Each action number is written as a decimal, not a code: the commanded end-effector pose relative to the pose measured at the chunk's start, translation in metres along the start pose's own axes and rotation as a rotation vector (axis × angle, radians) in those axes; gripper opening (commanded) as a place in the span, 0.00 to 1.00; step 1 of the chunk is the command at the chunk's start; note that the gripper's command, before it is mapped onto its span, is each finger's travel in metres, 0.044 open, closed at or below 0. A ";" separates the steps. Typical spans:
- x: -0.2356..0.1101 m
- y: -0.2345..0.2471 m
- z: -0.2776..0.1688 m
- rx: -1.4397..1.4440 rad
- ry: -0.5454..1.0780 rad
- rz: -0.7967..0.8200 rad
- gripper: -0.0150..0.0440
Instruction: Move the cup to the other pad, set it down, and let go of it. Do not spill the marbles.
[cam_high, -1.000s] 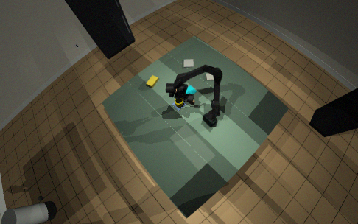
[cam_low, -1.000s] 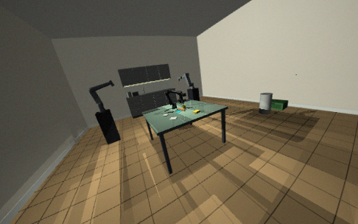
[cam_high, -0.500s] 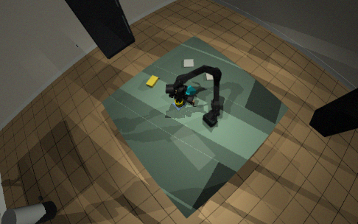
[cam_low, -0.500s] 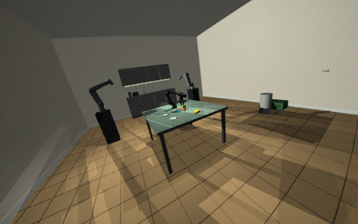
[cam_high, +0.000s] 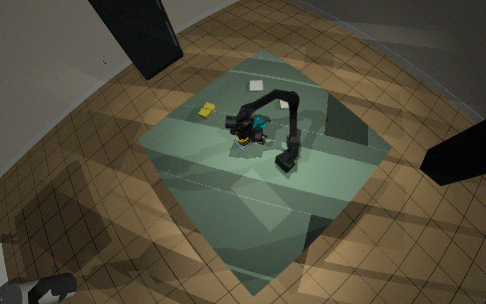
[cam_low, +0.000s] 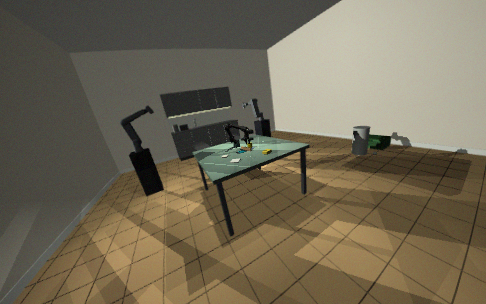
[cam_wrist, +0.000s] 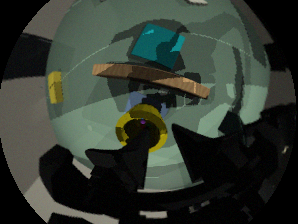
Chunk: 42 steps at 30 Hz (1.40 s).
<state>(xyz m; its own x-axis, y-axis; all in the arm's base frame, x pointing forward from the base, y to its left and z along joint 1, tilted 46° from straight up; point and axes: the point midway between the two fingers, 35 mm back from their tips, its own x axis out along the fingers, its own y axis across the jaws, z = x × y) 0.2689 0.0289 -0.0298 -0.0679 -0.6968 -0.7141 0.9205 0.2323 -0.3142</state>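
Note:
The yellow cup (cam_high: 243, 140) (cam_low: 249, 146) (cam_wrist: 123, 121) stands upright on the blue pad (cam_high: 242, 146) (cam_wrist: 134, 102). In the wrist view a purple marble shows inside its dark opening. My gripper (cam_high: 243, 135) (cam_wrist: 160, 127) is above the cup, with its fingers part open and pointing down. One fingertip overlaps the cup's opening and the other is outside the right side of the rim; contact cannot be made out. Two white pads (cam_high: 256, 85) (cam_low: 235, 160) lie farther off; the second one (cam_high: 284, 104) (cam_low: 225, 156) is partly hidden by the arm in the top view.
A wooden bar (cam_wrist: 150, 76) lies close beside the cup, between it and a teal block (cam_high: 259, 123) (cam_low: 240, 152) (cam_wrist: 155, 44). A yellow block (cam_high: 207, 110) (cam_low: 267, 151) (cam_wrist: 55, 87) lies off to the side on the green table (cam_high: 200, 145).

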 end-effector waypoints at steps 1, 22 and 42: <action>0.008 -0.001 -0.001 -0.007 -0.006 -0.004 0.54; 0.018 -0.002 0.000 -0.002 -0.003 -0.004 0.45; 0.012 -0.001 0.000 -0.003 -0.002 -0.004 0.25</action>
<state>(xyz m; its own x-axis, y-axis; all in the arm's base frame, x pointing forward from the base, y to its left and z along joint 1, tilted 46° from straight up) 0.2654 0.0164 -0.0414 -0.0730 -0.7013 -0.7091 0.9179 0.2308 -0.3228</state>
